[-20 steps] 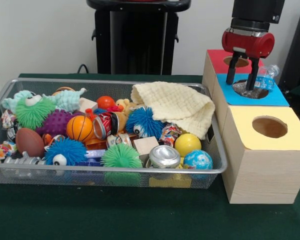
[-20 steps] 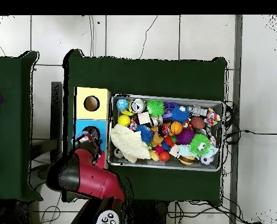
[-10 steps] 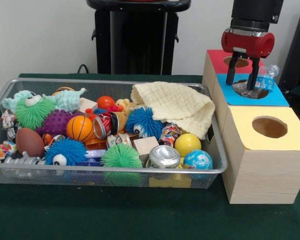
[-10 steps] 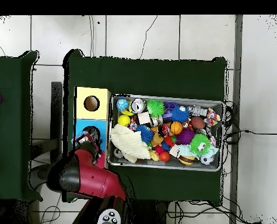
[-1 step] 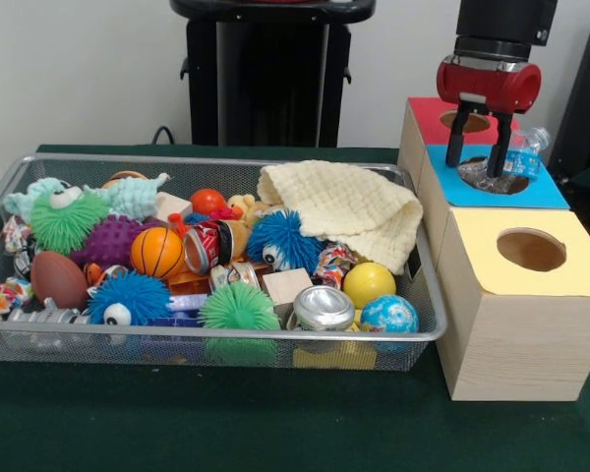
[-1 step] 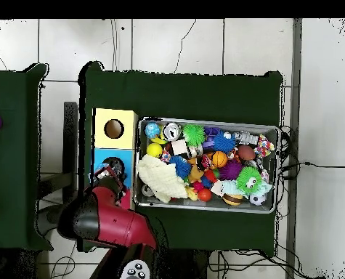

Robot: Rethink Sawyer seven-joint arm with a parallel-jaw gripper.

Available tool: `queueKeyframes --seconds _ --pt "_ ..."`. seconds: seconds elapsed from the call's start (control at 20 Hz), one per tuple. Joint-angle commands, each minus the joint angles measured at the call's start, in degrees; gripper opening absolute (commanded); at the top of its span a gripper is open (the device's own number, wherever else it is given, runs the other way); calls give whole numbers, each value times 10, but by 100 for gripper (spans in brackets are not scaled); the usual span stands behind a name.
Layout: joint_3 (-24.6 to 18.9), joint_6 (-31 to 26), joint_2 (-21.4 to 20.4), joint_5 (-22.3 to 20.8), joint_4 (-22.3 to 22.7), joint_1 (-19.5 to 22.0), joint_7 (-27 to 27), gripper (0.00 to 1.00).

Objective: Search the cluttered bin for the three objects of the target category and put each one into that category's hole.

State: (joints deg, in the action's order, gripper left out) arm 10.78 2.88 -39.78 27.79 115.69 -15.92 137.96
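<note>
My claw (image 5: 479, 157) hangs over the blue box (image 5: 546, 192), fingers apart, gripping nothing; the plastic bottle (image 5: 516, 162) lies slantwise in that box's hole (image 5: 492, 177), its cap end poking up past the rim, so I judge the drop only half done; I would nudge the raised end down with one finger or lift straight clear and check it falls; avoid dragging sideways, the bottle could tip out onto the worktop (image 5: 275, 433); the wire bin (image 5: 216, 339) holds more clutter, a crushed can (image 5: 324, 308) near its front rim, a cream cloth (image 5: 344, 208) hiding part of the pile; further bottles I cannot make out.
</note>
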Motion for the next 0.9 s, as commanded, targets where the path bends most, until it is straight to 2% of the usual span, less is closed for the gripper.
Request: queueKeyframes --seconds 0.05,0.35,0.65,0.9 --pt "-50 -3 74 60 -73 -13 118 100" --pt "-46 -29 40 56 -54 -1 101 100" --pt "-14 -85 13 60 -58 -15 95 100" --pt "-16 -90 -4 55 -47 -11 98 100"
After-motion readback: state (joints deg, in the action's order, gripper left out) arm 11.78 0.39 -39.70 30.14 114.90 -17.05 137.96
